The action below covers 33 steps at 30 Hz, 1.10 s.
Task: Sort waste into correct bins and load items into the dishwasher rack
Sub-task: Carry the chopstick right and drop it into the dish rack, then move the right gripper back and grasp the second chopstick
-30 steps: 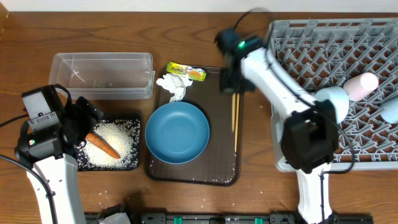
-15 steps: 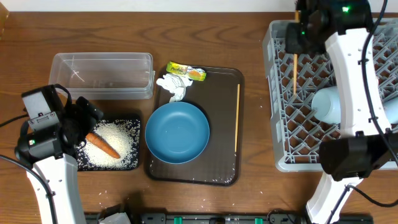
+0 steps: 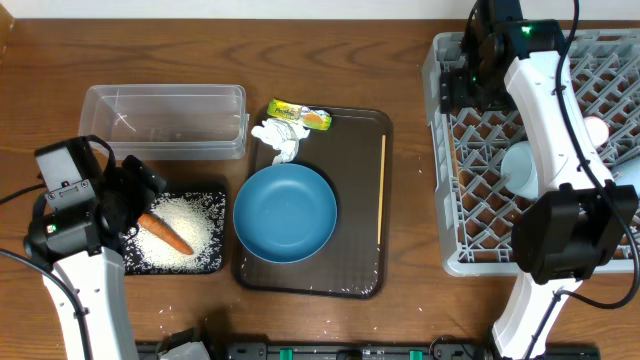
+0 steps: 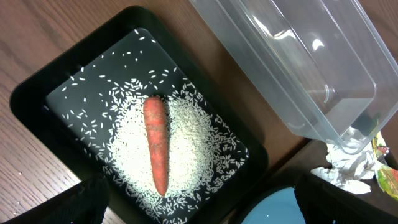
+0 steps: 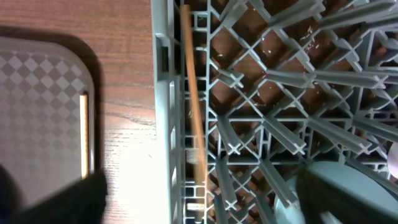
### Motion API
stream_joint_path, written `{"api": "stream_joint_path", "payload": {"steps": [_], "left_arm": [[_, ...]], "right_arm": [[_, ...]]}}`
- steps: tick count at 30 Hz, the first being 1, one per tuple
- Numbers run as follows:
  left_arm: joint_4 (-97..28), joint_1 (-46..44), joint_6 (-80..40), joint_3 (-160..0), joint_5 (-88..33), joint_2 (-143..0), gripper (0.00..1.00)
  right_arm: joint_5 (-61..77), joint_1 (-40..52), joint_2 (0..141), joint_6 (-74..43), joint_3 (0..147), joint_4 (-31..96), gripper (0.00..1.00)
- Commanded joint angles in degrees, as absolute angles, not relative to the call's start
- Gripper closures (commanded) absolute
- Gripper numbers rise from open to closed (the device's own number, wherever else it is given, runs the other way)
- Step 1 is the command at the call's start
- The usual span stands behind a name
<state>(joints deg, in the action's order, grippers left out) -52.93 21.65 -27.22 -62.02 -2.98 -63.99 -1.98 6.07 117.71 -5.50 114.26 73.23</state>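
Note:
My right gripper (image 3: 462, 88) hangs open over the dishwasher rack's (image 3: 500, 225) left edge. One chopstick (image 5: 193, 93) lies free inside the rack (image 5: 280, 93) along its wall, between the spread jaws of that gripper (image 5: 199, 208). A second chopstick (image 3: 381, 200) rests on the brown tray. The light-blue cup (image 3: 525, 170) and the pink cup (image 3: 595, 130) sit in the rack. My left gripper (image 3: 138, 192) is open above the black tray (image 3: 215, 266), which holds rice (image 4: 193, 124) and the carrot (image 4: 157, 143). The tissue (image 3: 278, 138), wrapper (image 3: 300, 116) and blue bowl (image 3: 285, 212) sit on the brown tray.
The clear tub (image 3: 165, 120) stands behind the black tray with nothing in it. The brown serving tray (image 3: 355, 150) lies between the bins and the rack. A few rice grains are scattered on the table in front of the black tray.
My right gripper carried a chopstick from the brown tray to the rack and has now opened, leaving it inside the rack's left wall. The left arm has not moved.

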Motion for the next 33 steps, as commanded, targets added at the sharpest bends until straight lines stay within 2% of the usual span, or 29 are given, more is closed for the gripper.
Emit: {"api": "stream_joint_path", "payload": {"steps": [1, 5, 12, 16, 22, 33], "left_arm": [[-53.1, 22.0, -27.6, -62.7, -2.3, -64.1, 0.03], [-53.1, 22.0, -27.6, -62.7, -2.3, -64.1, 0.03], [-53.1, 22.0, -27.6, -62.7, -2.3, -64.1, 0.03], [-53.1, 22.0, -27.6, -62.7, -2.3, -64.1, 0.03], [-53.1, 22.0, -27.6, -62.7, -2.3, -64.1, 0.03], [-53.1, 22.0, -27.6, -62.7, -2.3, -64.1, 0.03]], "right_arm": [[-2.1, 6.1, 116.8, -9.3, 115.0, 74.9, 0.01], [1.0, 7.4, 114.2, -10.7, 115.6, 76.2, 0.06], [1.8, 16.1, 110.5, -19.3, 115.6, 76.8, 0.06], [1.3, 22.7, 111.9, -20.5, 114.6, 75.3, 0.06], [-5.7, 31.5, 119.2, -31.4, 114.4, 75.3, 0.06], [-5.5, 32.4, 132.3, -33.8, 114.4, 75.7, 0.08]]}}
